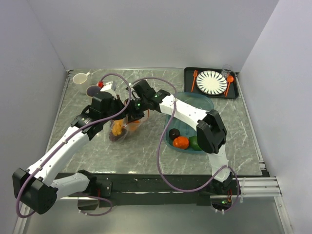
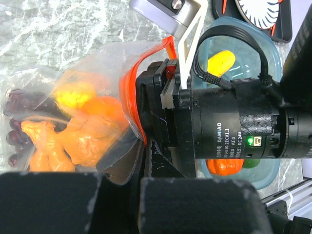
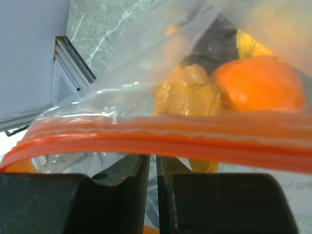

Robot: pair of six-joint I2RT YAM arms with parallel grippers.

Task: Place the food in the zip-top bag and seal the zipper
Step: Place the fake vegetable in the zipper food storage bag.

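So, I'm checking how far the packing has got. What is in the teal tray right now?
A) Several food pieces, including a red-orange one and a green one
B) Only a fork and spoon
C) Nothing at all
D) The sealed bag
A: the top view shows a red-orange piece and a green piece lying in the teal tray, outside the zip-top bag.

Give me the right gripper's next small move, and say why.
Probably open the right gripper at the mouth of the zip-top bag: its jaws look pinched on the edge under the zipper, and food lies unpacked in the teal tray.
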